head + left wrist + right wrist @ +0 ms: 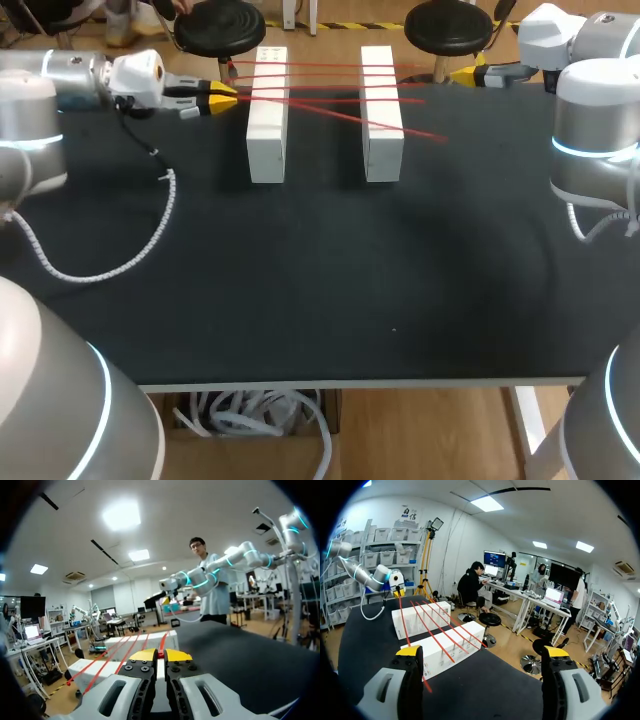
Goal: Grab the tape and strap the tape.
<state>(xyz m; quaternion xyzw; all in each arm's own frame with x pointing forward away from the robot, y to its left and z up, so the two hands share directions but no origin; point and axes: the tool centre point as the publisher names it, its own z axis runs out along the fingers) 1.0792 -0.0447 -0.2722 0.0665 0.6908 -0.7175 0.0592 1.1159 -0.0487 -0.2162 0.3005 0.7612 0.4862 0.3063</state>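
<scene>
Two white blocks (266, 115) (382, 112) stand side by side at the back of the black table (320, 280). Several strands of red tape (330, 100) run across their tops. One slanting strand ends loose on the table right of the right block. My left gripper (220, 97) sits just left of the left block, shut on the tape's end. In the left wrist view its yellow tips (160, 655) pinch the red tape (163, 641), which leads to the blocks (145, 642). My right gripper (465, 75) hangs open to the right of the right block. Its fingers (410, 652) spread wide, holding nothing.
A coiled white cable (150, 235) from my left arm lies on the table's left part. My left arm (370, 575) shows beyond the blocks in the right wrist view. The table's front edge (360, 382) runs along the near side.
</scene>
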